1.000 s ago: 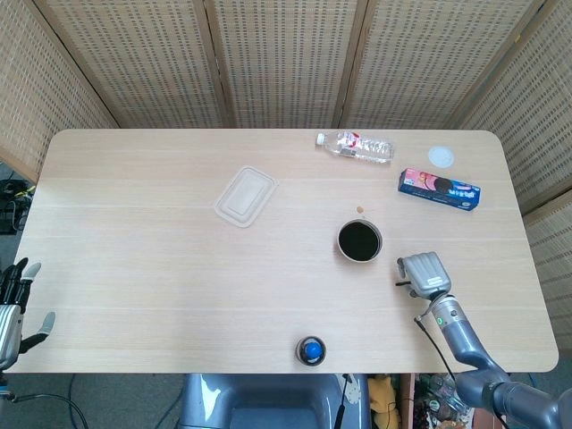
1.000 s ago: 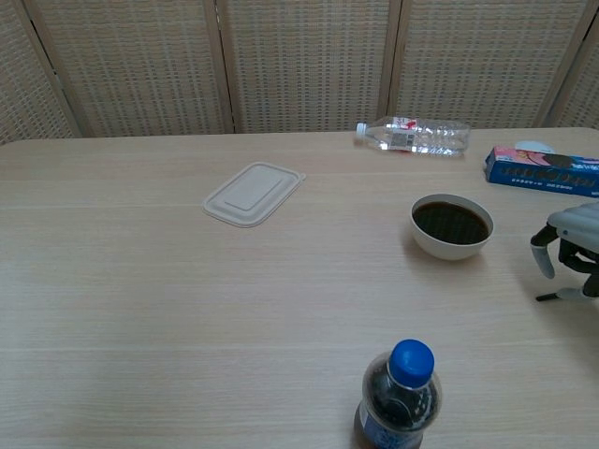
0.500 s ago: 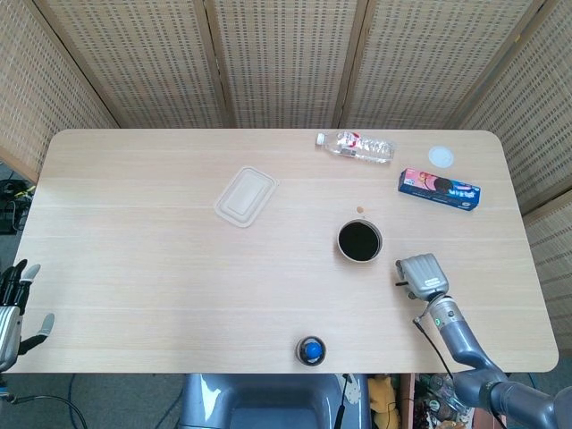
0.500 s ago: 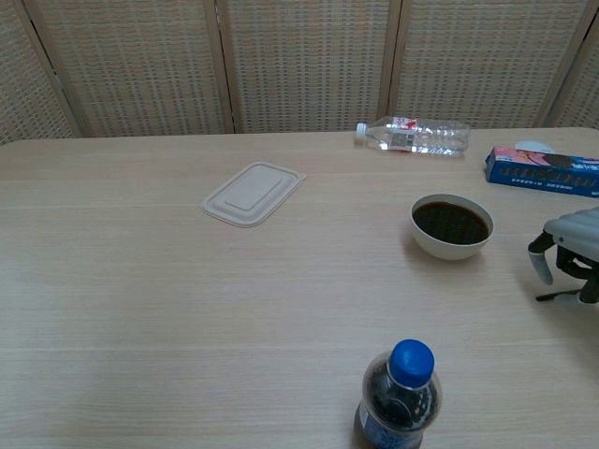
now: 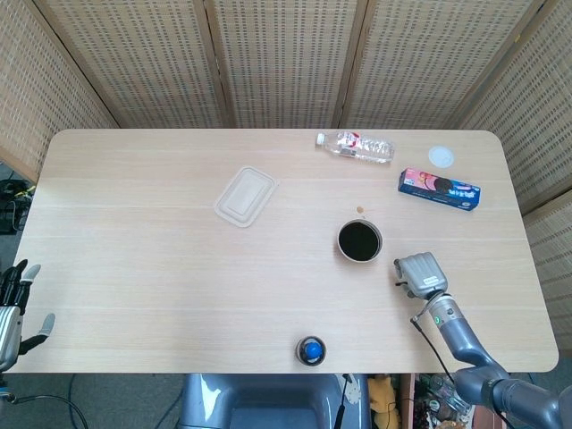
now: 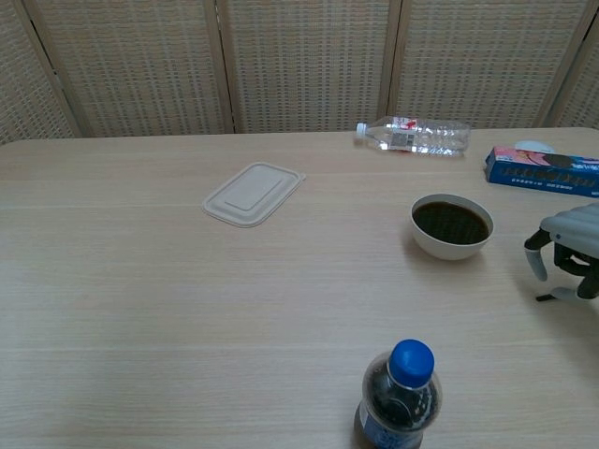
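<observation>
My right hand (image 5: 420, 273) hovers over the table just right of a white bowl (image 5: 359, 240) of dark liquid. Seen in the chest view, the right hand (image 6: 564, 251) has its fingers curved downward and apart, with nothing in them. The bowl (image 6: 452, 225) stands a short gap to its left. My left hand (image 5: 12, 308) hangs beyond the table's left front corner, fingers spread and holding nothing; the chest view does not show it. A dark soda bottle with a blue cap (image 6: 400, 397) stands at the table's front edge.
A flat beige container lid (image 5: 245, 196) lies left of centre. A clear water bottle (image 5: 355, 146) lies on its side at the back. A blue snack box (image 5: 439, 189) and a small white disc (image 5: 441, 157) sit at the back right. Wicker screens surround the table.
My right hand has not moved. Nothing else has moved.
</observation>
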Controlling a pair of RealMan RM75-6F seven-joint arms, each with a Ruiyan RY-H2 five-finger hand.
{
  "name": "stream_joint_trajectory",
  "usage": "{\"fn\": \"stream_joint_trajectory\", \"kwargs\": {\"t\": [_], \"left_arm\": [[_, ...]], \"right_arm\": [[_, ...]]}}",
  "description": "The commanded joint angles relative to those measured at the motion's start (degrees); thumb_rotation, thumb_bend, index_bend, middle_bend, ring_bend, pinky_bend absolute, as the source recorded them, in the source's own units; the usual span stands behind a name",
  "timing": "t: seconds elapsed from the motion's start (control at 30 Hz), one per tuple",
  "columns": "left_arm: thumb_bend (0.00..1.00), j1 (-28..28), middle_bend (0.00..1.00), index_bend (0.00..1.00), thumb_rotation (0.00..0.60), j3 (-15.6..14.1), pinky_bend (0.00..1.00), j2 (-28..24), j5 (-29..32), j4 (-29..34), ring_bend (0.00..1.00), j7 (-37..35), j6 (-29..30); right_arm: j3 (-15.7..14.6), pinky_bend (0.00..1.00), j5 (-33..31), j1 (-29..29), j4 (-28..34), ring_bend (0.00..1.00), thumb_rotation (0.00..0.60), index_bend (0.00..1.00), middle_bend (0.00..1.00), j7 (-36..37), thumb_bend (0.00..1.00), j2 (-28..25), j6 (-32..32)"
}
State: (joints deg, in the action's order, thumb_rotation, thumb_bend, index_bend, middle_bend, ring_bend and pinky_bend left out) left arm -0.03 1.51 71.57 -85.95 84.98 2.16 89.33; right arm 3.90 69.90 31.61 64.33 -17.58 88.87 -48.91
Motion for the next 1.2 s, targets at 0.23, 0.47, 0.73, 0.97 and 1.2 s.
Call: {"fn": "stream_joint_trajectory", "kwargs": {"t": [0.23, 0.47, 0.73, 0.97, 1.2], "left_arm": [[0.37, 0.0, 0.0, 0.02, 0.6, 0.1, 0.0, 0.0, 0.1, -0.2, 0.0, -0.1, -0.1], [0.37, 0.0, 0.0, 0.02, 0.6, 0.0, 0.0, 0.1, 0.1, -0.2, 0.0, -0.1, -0.2], [0.37, -0.1, 0.0, 0.02, 0.6, 0.0, 0.0, 0.1, -0.1, -0.1, 0.0, 0.1, -0.1], [0.37, 0.0, 0.0, 0.02, 0.6, 0.0, 0.0, 0.1, -0.1, 0.0, 0.0, 0.2, -0.1], [0.37, 0.2, 0.0, 0.02, 0.6, -0.1, 0.0, 0.2, 0.1, -0.3, 0.0, 0.0, 0.0]], "right_arm": [[0.0, 0.95, -0.8, 0.4, -0.6, 0.93, 0.6, 0.53, 0.96, -1.0, 0.49, 0.7, 1.0], [-0.4, 0.95, -0.7, 0.4, -1.8, 0.93, 0.6, 0.53, 0.96, -1.0, 0.49, 1.2, 1.1], [-0.7, 0.95, -0.7, 0.2, -2.6, 0.93, 0.6, 0.53, 0.96, -0.7, 0.49, 1.4, 1.4], [-0.9, 0.95, -0.7, 0.2, -3.2, 0.93, 0.6, 0.53, 0.96, -0.7, 0.49, 1.9, 1.8], [-0.8, 0.95, -0.9, 0.5, -4.1, 0.93, 0.6, 0.53, 0.96, -0.9, 0.5, 2.6, 2.4]]}}
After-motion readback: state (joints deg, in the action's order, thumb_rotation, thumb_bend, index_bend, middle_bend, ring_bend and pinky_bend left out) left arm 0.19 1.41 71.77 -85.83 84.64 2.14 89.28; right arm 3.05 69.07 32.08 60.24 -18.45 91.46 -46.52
